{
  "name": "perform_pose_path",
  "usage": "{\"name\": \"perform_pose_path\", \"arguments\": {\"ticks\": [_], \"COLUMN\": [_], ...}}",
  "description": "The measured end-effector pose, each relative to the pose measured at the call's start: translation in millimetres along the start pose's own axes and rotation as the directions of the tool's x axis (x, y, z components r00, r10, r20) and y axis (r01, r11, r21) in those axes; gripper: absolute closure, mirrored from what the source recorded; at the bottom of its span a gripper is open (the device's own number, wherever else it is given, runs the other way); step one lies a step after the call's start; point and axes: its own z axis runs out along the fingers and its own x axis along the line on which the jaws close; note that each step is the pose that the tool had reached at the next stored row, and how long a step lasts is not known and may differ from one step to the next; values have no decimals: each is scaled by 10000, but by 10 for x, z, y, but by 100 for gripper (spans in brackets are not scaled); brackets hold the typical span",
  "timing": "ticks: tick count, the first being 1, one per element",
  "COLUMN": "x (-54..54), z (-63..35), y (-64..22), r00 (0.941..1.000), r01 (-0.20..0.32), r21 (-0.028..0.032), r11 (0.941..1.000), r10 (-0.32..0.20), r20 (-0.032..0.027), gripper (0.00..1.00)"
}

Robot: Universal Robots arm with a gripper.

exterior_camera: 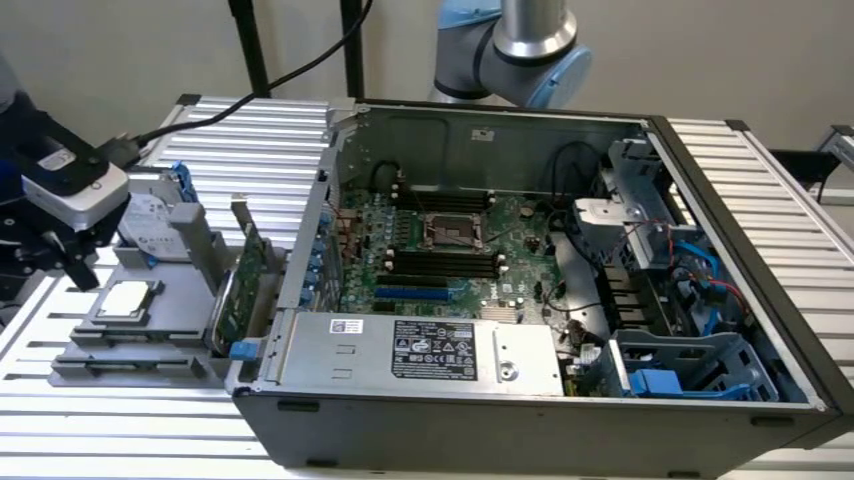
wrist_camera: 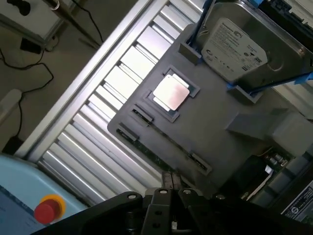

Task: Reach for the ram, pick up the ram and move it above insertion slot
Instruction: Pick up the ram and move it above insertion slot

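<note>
The ram (wrist_camera: pixel 155 157) is a thin green strip standing on edge in a narrow slot of the grey holder tray (wrist_camera: pixel 215 112). My gripper (wrist_camera: pixel 168 181) hovers above the tray's outer edge, close to one end of that slot, its two fingers pressed together with nothing between them. In the exterior view the gripper (exterior_camera: pixel 67 262) hangs at the far left, over the left end of the tray (exterior_camera: pixel 80 370). The insertion slots (exterior_camera: pixel 441 265) are the black rows on the motherboard inside the open computer case.
On the tray sit a processor chip (wrist_camera: pixel 171 93), a hard drive (wrist_camera: pixel 234 46) and an upright green expansion card (exterior_camera: pixel 238 290) with a blue tab. The open case (exterior_camera: pixel 534 400) stands to the exterior view's right. A red stop button (wrist_camera: pixel 47 211) lies off the ribbed table.
</note>
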Motion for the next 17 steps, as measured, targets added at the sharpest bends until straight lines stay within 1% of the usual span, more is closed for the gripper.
{"name": "perform_pose_path", "arguments": {"ticks": [2,4,6,9,11,14,17], "x": [-1,-1,-1,-2,-2,-3,-3], "z": [14,27,40,59,72,86,98], "y": [0,-1,-1,-1,-2,-2,-2], "r00": [9994,9973,9940,9867,9800,9680,9525], "r01": [359,733,1091,1626,1990,2510,3044], "r21": [10,21,31,44,53,65,77], "r11": [9994,9973,9940,9867,9800,9680,9525], "r10": [-359,-733,-1091,-1626,-1989,-2510,-3044], "r20": [-8,-19,-29,-44,-54,-73,-91], "gripper": [89,89,89,89,89,89,89]}}
